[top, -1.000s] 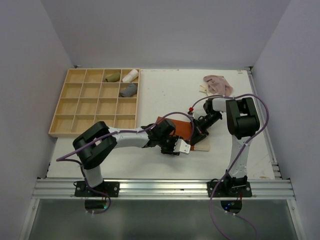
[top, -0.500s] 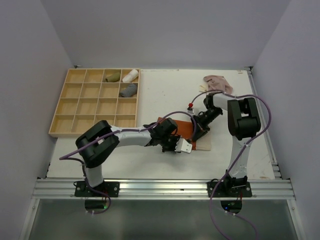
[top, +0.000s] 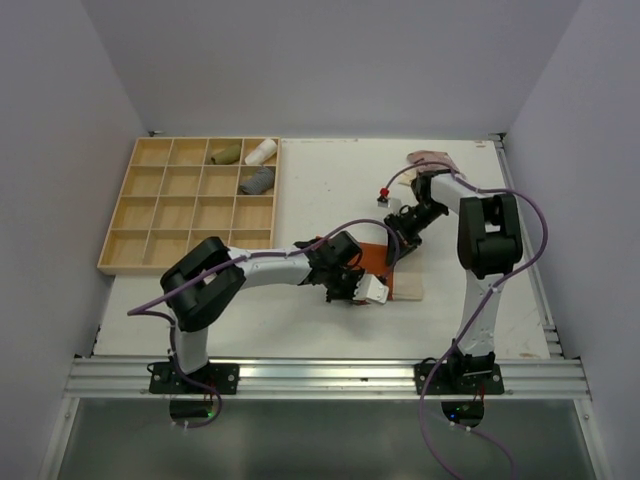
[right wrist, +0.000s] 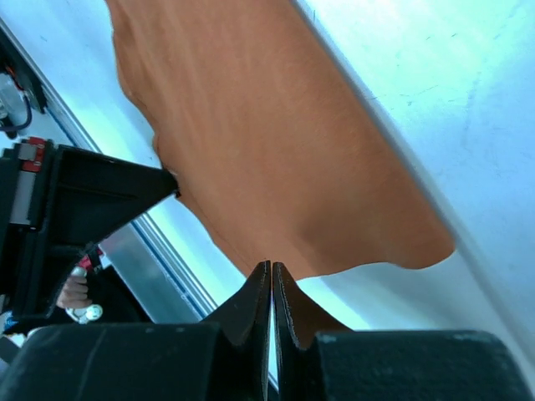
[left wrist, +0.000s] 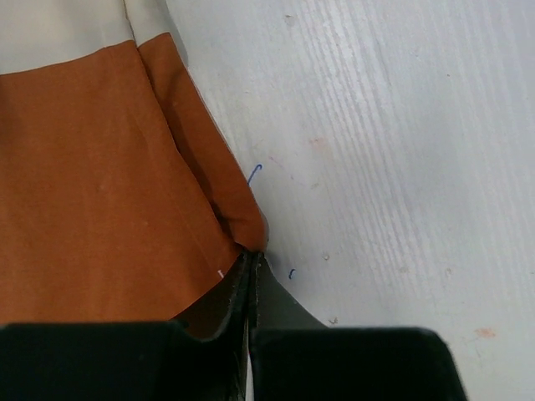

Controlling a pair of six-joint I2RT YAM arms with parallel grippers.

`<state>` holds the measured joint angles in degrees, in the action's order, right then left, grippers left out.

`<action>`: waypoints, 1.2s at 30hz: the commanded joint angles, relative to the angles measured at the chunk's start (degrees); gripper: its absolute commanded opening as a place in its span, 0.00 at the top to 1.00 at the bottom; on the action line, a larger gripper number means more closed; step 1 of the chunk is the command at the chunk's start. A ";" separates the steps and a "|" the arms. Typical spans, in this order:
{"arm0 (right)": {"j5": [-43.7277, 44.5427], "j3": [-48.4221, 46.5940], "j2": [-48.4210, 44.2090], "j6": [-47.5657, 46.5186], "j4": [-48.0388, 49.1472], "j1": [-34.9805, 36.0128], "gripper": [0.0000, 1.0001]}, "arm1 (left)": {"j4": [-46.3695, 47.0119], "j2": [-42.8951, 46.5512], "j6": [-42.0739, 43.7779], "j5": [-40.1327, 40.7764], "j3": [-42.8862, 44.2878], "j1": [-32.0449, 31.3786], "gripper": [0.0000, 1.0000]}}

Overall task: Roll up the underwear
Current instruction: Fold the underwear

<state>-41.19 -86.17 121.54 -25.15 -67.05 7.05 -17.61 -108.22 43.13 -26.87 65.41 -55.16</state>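
Note:
The rust-orange underwear [top: 373, 259] lies mid-table, its beige waistband [top: 408, 287] toward the near right. My left gripper [top: 362, 288] is shut on a near corner of it. In the left wrist view the jaws [left wrist: 253, 256] pinch that orange corner [left wrist: 242, 219]. My right gripper [top: 394, 250] is shut over the middle of the cloth, near the orange-beige seam. In the right wrist view the tips [right wrist: 272, 267] meet the orange hem [right wrist: 276, 142]. The pale beige-pink underwear [top: 432, 162] lies crumpled at the back right, apart from both grippers.
A wooden compartment tray [top: 150, 215] stands at the back left with three rolled cloths [top: 257, 180] in its upper right cells. The right arm's cable with a red tag [top: 383, 196] loops over the arm. The table's right rail [top: 530, 260] runs beside the right arm.
The left jaws have closed onto the orange corner. The right gripper has drawn back toward the far side, and its elbow has swung back with it.

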 commanded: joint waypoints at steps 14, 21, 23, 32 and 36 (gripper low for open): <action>3.05 2.62 -3.23 -4.03 -1.06 5.70 0.92 | -9.82 6.45 -6.66 -5.29 2.27 0.22 1.00; 1.45 -11.47 0.18 0.09 -1.95 5.26 0.90 | -11.04 6.62 -6.57 -6.53 3.23 1.89 1.00; 2.08 -13.31 1.68 0.71 -0.99 5.34 0.89 | -11.40 6.71 -6.57 -6.88 3.50 2.51 1.00; 0.32 -7.63 1.69 -0.16 -0.72 5.52 0.90 | -6.93 10.30 -3.85 -5.47 -2.47 2.69 0.59; -0.38 -4.10 0.28 -0.52 -0.37 5.61 0.90 | -2.71 14.26 -3.76 -3.28 -7.03 2.69 0.50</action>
<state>-39.44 -92.07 124.88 -25.32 -67.11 12.43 -26.26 -98.94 38.63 -31.00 60.60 -52.53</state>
